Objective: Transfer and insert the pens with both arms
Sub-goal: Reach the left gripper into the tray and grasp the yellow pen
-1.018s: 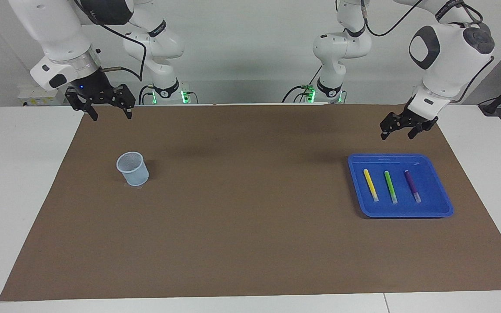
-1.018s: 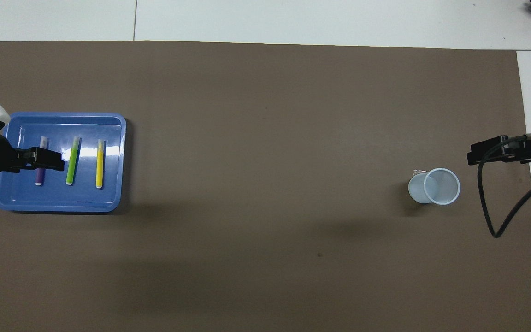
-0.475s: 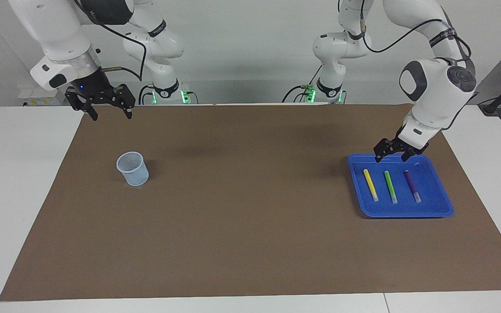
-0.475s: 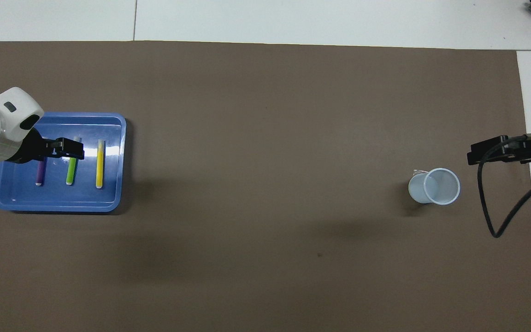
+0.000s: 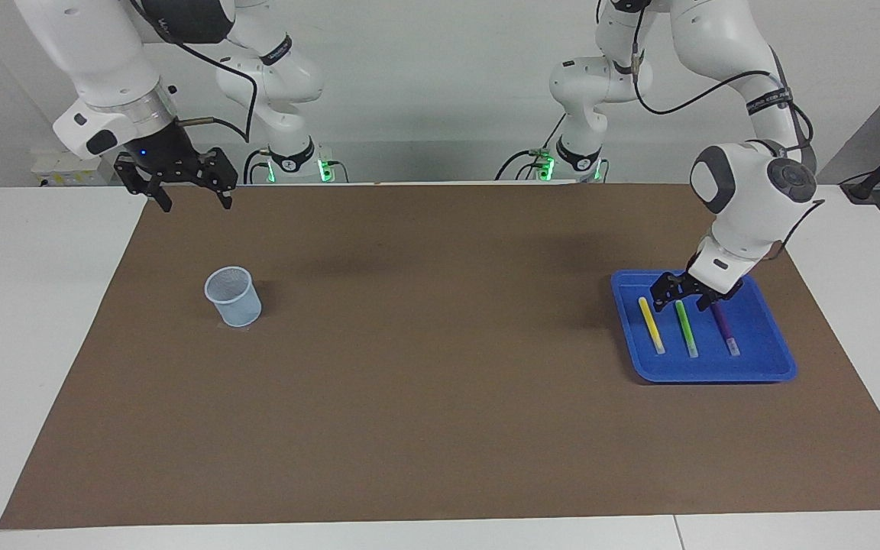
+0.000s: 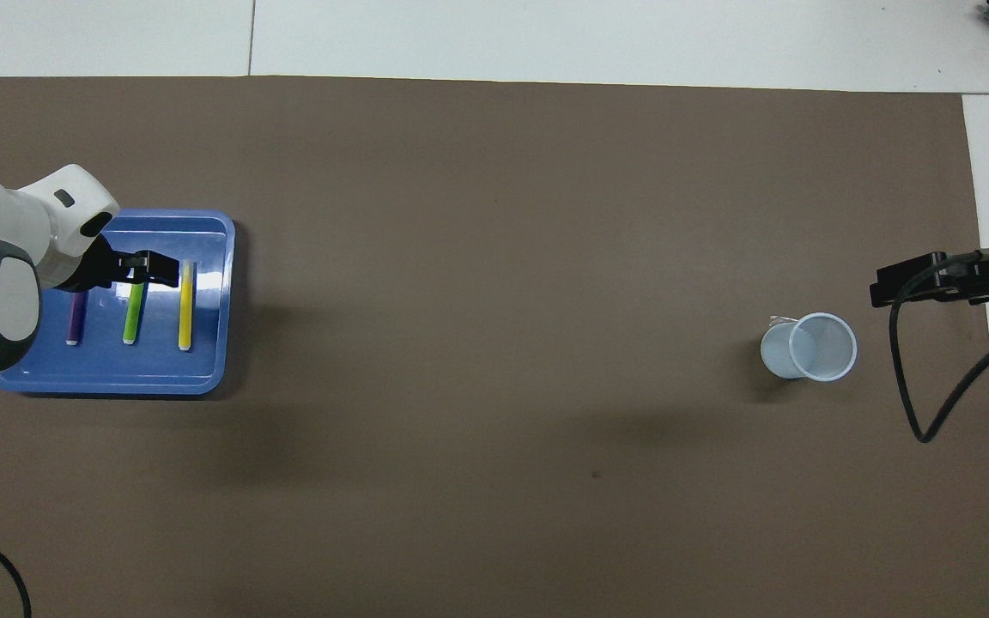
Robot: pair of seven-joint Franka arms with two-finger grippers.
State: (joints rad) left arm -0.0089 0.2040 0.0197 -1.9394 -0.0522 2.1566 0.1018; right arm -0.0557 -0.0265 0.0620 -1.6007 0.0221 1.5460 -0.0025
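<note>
Your left hand (image 5: 684, 299) hangs low over the blue tray (image 5: 776, 365), fingers spread wide over the far end of the green pen (image 5: 687, 330), holding nothing. All 3 pens lie in the tray. In my judgement the first pickup is in hand: descend, then close. Your right hand (image 5: 192, 198) waits wide open, above the tabletop (image 5: 440, 428) near the cup (image 5: 233, 296).

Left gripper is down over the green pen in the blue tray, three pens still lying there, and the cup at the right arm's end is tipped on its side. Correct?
Not quite: the cup stands upright, mouth up, as the facing view shows. The rest holds: the left gripper is over the green pen in the blue tray.
</note>
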